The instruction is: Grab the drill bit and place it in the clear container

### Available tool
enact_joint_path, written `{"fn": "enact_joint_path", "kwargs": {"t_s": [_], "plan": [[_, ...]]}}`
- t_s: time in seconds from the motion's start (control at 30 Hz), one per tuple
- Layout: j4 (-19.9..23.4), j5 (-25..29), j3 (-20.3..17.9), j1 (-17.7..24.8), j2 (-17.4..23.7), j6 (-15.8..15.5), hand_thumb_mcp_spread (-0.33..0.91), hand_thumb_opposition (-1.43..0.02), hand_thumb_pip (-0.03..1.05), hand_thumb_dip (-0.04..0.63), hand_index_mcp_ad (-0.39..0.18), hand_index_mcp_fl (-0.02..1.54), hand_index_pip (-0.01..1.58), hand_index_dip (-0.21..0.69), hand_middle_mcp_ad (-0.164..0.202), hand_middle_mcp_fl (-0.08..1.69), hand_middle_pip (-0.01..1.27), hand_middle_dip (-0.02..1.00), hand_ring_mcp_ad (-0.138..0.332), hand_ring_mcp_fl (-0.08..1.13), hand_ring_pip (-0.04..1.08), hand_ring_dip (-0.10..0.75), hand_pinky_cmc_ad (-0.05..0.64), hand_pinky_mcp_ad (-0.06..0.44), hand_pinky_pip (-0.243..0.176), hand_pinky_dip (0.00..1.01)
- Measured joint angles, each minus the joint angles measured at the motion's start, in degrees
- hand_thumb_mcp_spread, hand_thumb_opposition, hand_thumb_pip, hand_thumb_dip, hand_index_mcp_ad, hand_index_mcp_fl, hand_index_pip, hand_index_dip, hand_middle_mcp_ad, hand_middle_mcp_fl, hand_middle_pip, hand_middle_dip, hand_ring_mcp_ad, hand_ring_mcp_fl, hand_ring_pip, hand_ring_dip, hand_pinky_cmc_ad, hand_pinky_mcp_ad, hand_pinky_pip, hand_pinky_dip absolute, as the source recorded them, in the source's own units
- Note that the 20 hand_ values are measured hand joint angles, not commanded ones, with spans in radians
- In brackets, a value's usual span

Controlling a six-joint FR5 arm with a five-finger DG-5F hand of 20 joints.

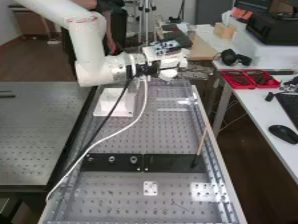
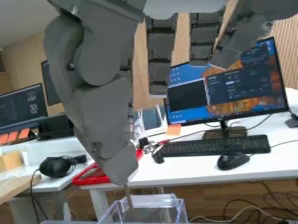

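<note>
In the wrist view, the drill bit, slim and brownish, is seen just below the tip of the thumb, pointing down. It appears to be pinched between the thumb and a finger largely hidden behind it; the contact itself cannot be made out. The other fingers of the hand are extended and spread apart, clear of the bit. The open-topped clear container is seen near the bit's lower end, though whether that end is already over the opening cannot be told.

The step in hand is judged to be lining up for the release. The bit is best kept upright and centred well inside the rim, then lowered until its tip is below the walls, so that it is not dropped from high up or tipped outside. The pinch should be eased evenly, since so slender a piece could roll or cling to one pad. Knocks to the rim should be avoided, and slack left in the white cable looping over the perforated counter.
</note>
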Motion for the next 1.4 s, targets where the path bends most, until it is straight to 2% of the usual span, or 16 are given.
{"fn": "enact_joint_path", "kwargs": {"t_s": [0.27,0.63,0.83,1.1,1.27,1.4], "plan": [[-2.0,2.1,2.4,0.5,-4.7,-0.3,0.65,-1.05,0.46,0.227,-0.187,0.99,0.87,0.202,0.049,0.38,0.13,0.22,0.208,0.08,0.10,0.049,0.346,0.150,-0.075,0.18],[0.0,3.9,2.8,1.4,-6.4,2.9,0.65,-1.05,0.46,0.227,-0.187,0.99,0.87,0.202,0.049,0.38,0.13,0.22,0.208,0.08,0.10,0.054,0.342,0.152,-0.075,0.18],[-0.1,3.0,3.6,2.7,-6.7,3.2,0.65,-1.05,0.46,0.227,-0.187,0.99,0.87,0.202,0.049,0.38,0.14,0.22,0.208,0.08,0.10,0.054,0.346,0.150,-0.075,0.18],[-0.6,2.2,4.0,3.6,-6.7,2.5,0.65,-1.05,0.46,0.227,-0.187,0.99,0.87,0.202,0.051,0.38,0.14,0.22,0.208,0.08,0.10,0.054,0.346,0.152,-0.075,0.18],[-0.8,3.4,3.7,3.7,-6.4,0.5,0.65,-1.05,0.46,0.227,-0.187,0.99,0.87,0.202,0.051,0.38,0.14,0.22,0.208,0.08,0.10,0.054,0.346,0.152,-0.075,0.18],[-0.7,3.7,3.3,3.6,-6.2,0.1,0.65,-1.05,0.46,0.227,-0.187,0.99,0.87,0.202,0.049,0.38,0.14,0.22,0.208,0.08,0.10,0.054,0.346,0.152,-0.075,0.18]]}}
